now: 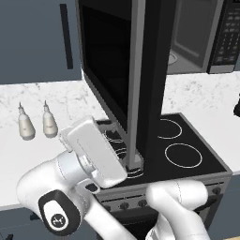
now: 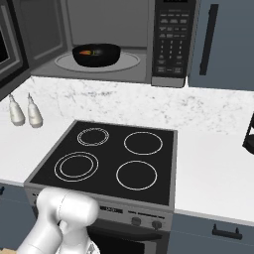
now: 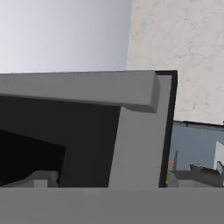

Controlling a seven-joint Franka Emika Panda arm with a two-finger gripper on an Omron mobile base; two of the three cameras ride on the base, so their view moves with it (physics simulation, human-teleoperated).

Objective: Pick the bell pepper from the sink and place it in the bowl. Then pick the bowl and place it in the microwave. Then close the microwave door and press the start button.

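Listing what I see from the remote station, item by item.

Microwave [image 2: 109,39]: on the wall above the counter [image 2: 208,163], cavity open to the right base view, button panel [image 2: 171,42] at its right side.

Door [image 1: 126,70]: swung wide open, its black panel and grey edge standing out over the stove [image 2: 106,161] in the left base view; in the hand view the grey edge and a grey bar-like part of the door lie close in front of the camera.

Bowl [image 2: 96,54]: black, sitting on the round turntable [image 2: 126,63] inside the microwave, left of centre.

Pepper [image 2: 87,51]: a small orange-red spot inside the bowl (too small for me to make out its shape).

Stove: black glass top with four white burner rings, nothing on them; knobs along the front edge.

Bottles [image 2: 25,111]: two small pale ones standing side by side on the counter left of the stove, well apart from the microwave.

Gripper [image 1: 132,165]: the white hand hangs low over the front left of the stove, right by the bottom edge of the door. I cannot make out the fingers clearly in any view; I take them as spread to their full width, holding nothing, and whether they touch the door I cannot tell.

Dark object [image 2: 249,136]: at the right edge of the counter, cut off by the frame.
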